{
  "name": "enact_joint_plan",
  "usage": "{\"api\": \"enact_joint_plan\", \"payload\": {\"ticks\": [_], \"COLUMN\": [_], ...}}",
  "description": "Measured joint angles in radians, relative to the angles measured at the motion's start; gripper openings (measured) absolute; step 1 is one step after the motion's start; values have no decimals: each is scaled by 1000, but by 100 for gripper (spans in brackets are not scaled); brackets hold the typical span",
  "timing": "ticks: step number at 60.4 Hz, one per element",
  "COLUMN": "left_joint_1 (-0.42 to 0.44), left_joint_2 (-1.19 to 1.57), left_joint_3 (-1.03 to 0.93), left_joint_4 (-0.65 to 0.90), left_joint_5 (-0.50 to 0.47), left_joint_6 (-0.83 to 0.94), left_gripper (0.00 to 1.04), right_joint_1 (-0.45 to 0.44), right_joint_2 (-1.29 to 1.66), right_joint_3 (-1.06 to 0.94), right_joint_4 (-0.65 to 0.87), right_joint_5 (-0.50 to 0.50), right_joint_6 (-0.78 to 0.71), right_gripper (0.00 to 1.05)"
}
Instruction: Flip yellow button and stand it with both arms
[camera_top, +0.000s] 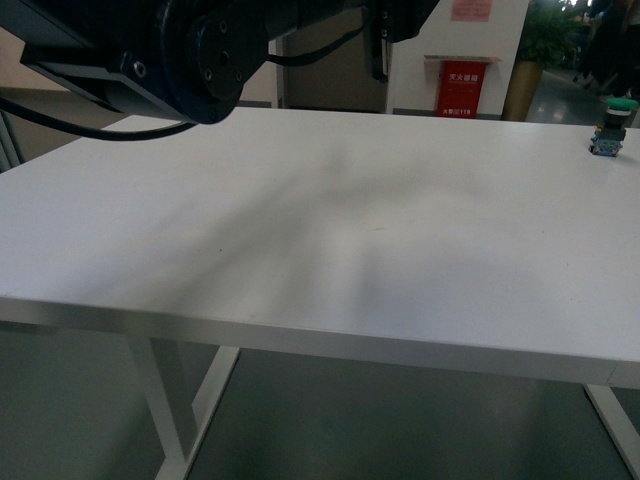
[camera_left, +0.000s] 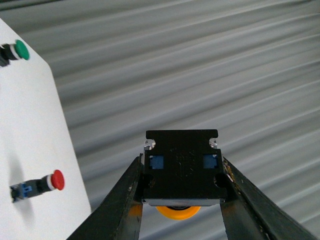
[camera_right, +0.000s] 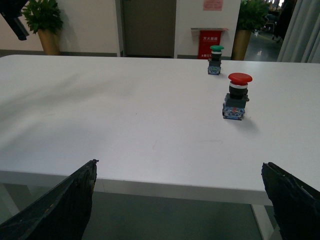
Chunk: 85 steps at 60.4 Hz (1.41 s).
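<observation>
In the left wrist view my left gripper (camera_left: 182, 200) is shut on the yellow button (camera_left: 182, 167). Its black body with two blue windows faces the camera, and its yellow-orange cap (camera_left: 178, 212) peeks out below, towards the wrist. It is held in the air beyond the white table's edge (camera_left: 60, 120), over a grey ribbed surface. In the right wrist view my right gripper (camera_right: 180, 200) is open and empty, its two fingertips (camera_right: 75, 190) wide apart just off the table's near edge (camera_right: 165, 187). In the front view only a black arm joint (camera_top: 200, 55) shows at the top left.
A green-capped switch (camera_right: 216, 59) and a red mushroom switch (camera_right: 237, 95) stand upright on the white table. In the left wrist view the green switch (camera_left: 15, 51) and the red one (camera_left: 40, 184) sit near the table's edge. The green one also shows in the front view (camera_top: 610, 125).
</observation>
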<state>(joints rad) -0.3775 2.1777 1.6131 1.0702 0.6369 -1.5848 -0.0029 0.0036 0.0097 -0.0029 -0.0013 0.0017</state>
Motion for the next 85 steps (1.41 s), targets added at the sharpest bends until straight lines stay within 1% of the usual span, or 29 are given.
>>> {"api": "enact_joint_plan", "payload": {"ticks": [5, 12, 14, 15, 17, 18, 22, 25, 29, 32, 35, 39, 40, 44, 45, 47, 48, 50, 52, 53, 58, 63, 76, 85], "left_joint_1": [-5, -11, -12, -12, -12, -12, -14, -17, -20, -23, -24, -26, -26, -29, -29, -30, -31, -31, -32, -33, -35, -36, -37, -43], "left_joint_2": [11, 37, 51, 55, 66, 71, 84, 92, 99, 100, 100, 100, 100, 100, 100, 100, 100, 100, 100, 100, 100, 99, 99, 99], "left_joint_3": [-2, 18, 29, 32, 38, 42, 49, 61, 75, 79, 82, 90, 91, 95, 95, 95, 97, 102, 105, 106, 108, 108, 106, 101], "left_joint_4": [42, 26, 22, 23, 23, 23, 22, 11, -1, -3, -4, -5, -6, -14, -17, -17, -18, -19, -19, -20, -23, -27, -41, -44], "left_joint_5": [-2, 11, 11, 10, 10, 10, 11, 12, 14, 14, 13, 11, 11, 11, 10, 11, 11, 11, 10, 10, 10, 10, 9, 6], "left_joint_6": [-57, -101, -113, -115, -124, -126, -129, -130, -131, -131, -130, -129, -130, -129, -129, -129, -129, -129, -129, -128, -126, -125, -118, -114], "left_gripper": [37, 37, 37, 37, 37, 37, 37, 37, 37, 37, 37, 37, 37, 37, 37, 37, 37, 37, 37, 37, 37, 37, 37, 37], "right_joint_1": [0, 0, 11, 19, 25, 25, 14, 0, -26, -52, -73, -104, -106, -112, -111, -106, -103, -90, -78, -69, -31, 11, 80, 106], "right_joint_2": [0, 0, 21, 51, 122, 151, 317, 425, 573, 689, 779, 955, 977, 1118, 1137, 1207, 1223, 1282, 1320, 1344, 1415, 1458, 1516, 1546], "right_joint_3": [0, 0, 15, 41, 83, 97, 172, 232, 339, 436, 515, 661, 678, 781, 793, 830, 838, 864, 879, 886, 909, 923, 976, 1015], "right_joint_4": [0, 0, -42, -99, -167, -178, -157, -108, -32, 23, 62, 135, 142, 176, 182, 222, 234, 278, 309, 330, 384, 428, 536, 557], "right_joint_5": [0, 1, 34, 67, 97, 98, 51, -4, -101, -185, -239, -323, -331, -360, -366, -389, -391, -398, -400, -397, -381, -344, -241, -217], "right_joint_6": [0, 0, -7, -14, -16, -16, -8, 12, 65, 138, 223, 410, 436, 622, 636, 758, 785, 889, 952, 1007, 1151, 1233, 1329, 1342], "right_gripper": [98, 98, 98, 98, 98, 98, 98, 98, 98, 98, 98, 98, 98, 98, 98, 98, 98, 98, 98, 98, 98, 98, 98, 98]}}
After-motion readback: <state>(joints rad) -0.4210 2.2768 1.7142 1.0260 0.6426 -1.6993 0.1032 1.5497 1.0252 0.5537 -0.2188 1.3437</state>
